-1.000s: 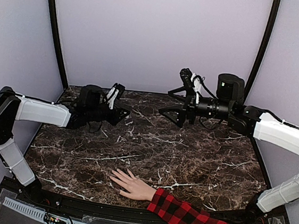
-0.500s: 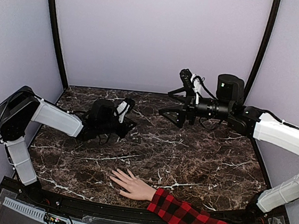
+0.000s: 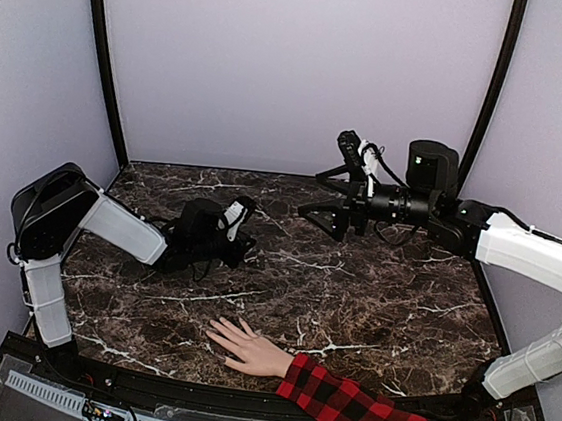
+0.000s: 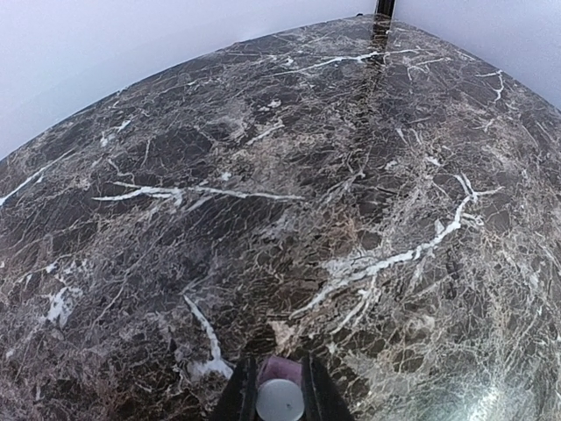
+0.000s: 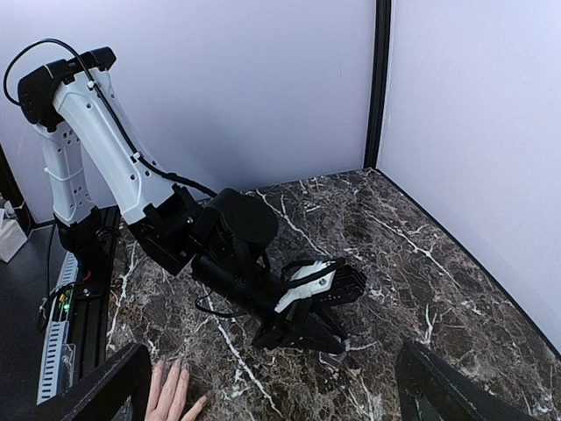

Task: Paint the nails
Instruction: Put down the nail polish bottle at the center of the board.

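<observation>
The pale hand [image 3: 251,348] lay palm down at the near edge of the dark marble table [image 3: 392,303], about mid-width, its fingers spread and pointing left and slightly far, with a red-and-black plaid sleeve [image 3: 360,415] running off to the near right. The nails [image 3: 216,334] were at the left tips of those fingers, too small to tell apart. The left end effector [image 3: 242,249] hung low over the table, farther away than the hand and slightly to its left, apart from the nails with bare marble between them. Its wrist view showed the fingers clenched on a small white-capped bottle [image 4: 280,399] with a pinkish body. The right end effector [image 3: 315,194] was held high above the far right part of the table, pointing left, its fingers [image 5: 105,386] spread wide with nothing between them, well apart from the nails. From the right wrist view the fingertips of the hand [image 5: 171,390] showed at the near left, just short of the left end effector [image 5: 324,344].
</observation>
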`<state>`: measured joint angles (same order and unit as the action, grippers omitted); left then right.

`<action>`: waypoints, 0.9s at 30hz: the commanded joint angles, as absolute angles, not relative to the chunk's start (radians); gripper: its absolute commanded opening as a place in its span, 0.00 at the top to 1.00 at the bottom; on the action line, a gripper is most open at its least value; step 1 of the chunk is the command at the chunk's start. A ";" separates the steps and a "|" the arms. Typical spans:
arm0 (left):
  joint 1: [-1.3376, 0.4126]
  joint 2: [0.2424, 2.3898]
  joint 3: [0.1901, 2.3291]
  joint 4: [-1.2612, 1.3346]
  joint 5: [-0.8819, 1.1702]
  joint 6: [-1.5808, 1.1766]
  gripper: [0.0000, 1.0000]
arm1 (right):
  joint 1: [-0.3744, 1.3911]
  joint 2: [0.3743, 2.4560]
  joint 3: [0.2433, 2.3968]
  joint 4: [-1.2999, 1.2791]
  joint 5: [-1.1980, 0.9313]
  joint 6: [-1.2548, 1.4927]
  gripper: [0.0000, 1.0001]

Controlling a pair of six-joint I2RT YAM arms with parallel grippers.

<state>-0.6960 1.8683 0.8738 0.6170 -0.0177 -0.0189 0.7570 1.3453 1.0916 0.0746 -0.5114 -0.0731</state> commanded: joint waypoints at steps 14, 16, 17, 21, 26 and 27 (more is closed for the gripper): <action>-0.703 1.877 0.868 0.640 -0.048 -0.008 0.74 | 0.746 1.345 1.091 0.105 -0.526 -0.069 0.01; -0.703 1.878 0.874 0.631 -0.044 -0.009 0.70 | 0.747 1.345 1.091 0.102 -0.527 -0.069 0.01; -0.703 1.876 0.878 0.628 -0.039 -0.009 0.68 | 0.747 1.344 1.091 0.101 -0.528 -0.069 0.01; -0.702 1.857 0.885 0.617 -0.026 -0.012 0.57 | 0.746 1.344 1.094 0.100 -0.531 -0.069 0.01; -0.702 1.799 0.911 0.558 -0.028 -0.006 0.38 | 0.747 1.342 1.097 0.100 -0.531 -0.067 0.01; -0.702 1.788 0.915 0.546 -0.029 -0.006 0.31 | 0.747 1.342 1.095 0.100 -0.531 -0.066 0.01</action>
